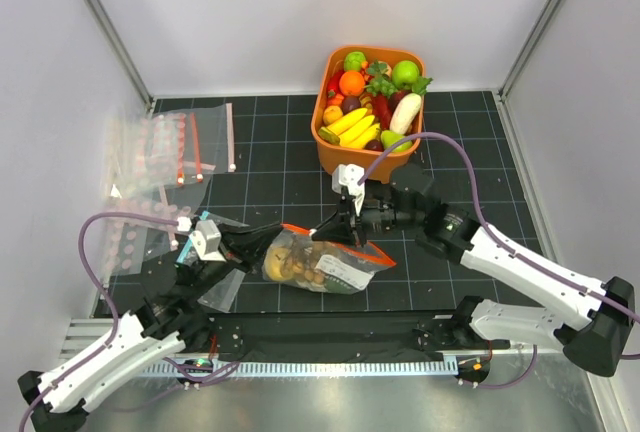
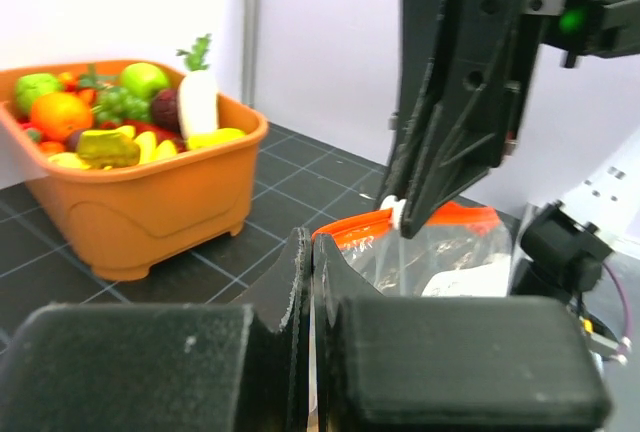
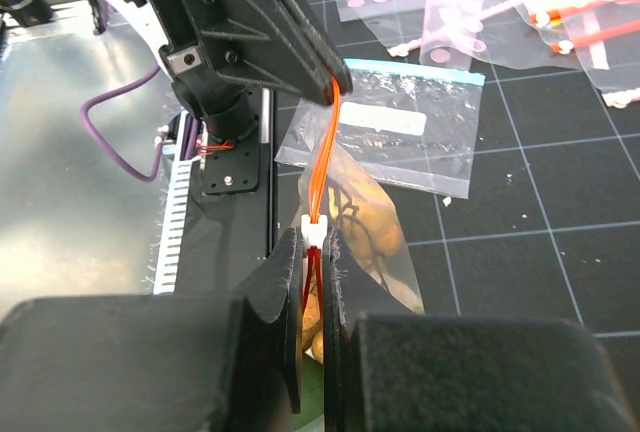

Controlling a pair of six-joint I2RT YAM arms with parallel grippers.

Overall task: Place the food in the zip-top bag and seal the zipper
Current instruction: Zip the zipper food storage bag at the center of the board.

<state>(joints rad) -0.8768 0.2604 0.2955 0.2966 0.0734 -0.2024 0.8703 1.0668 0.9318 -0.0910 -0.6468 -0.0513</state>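
Left tool: was shut tight, with its fingers pinched on the end of the zipper at the corner of the bag mouth nearest the left arm.
Right tool: was closed on the same strip farther along, with a small white clip on the strip caught between its fingertips.
Zipper: the red-orange strip was held taut and lifted off the table between the two tools. Past the right tool it was seen to slope down toward the mat.
Zip-top bag: was hung from the strip with its body in the air above the table just beyond the arm bases, its white label turned up.
Food: yellow and brown pieces were seen bunched inside the bag below the strip. Some single pieces could be told apart.
Basket: an orange tub heaped with toy fruit was set at the far side of the table, behind the right tool and apart from the bag.
Teal-strip bag: was laid flat on the mat beside the left tool.
Spare bags: several clear ones with red strips were spread at the far left.
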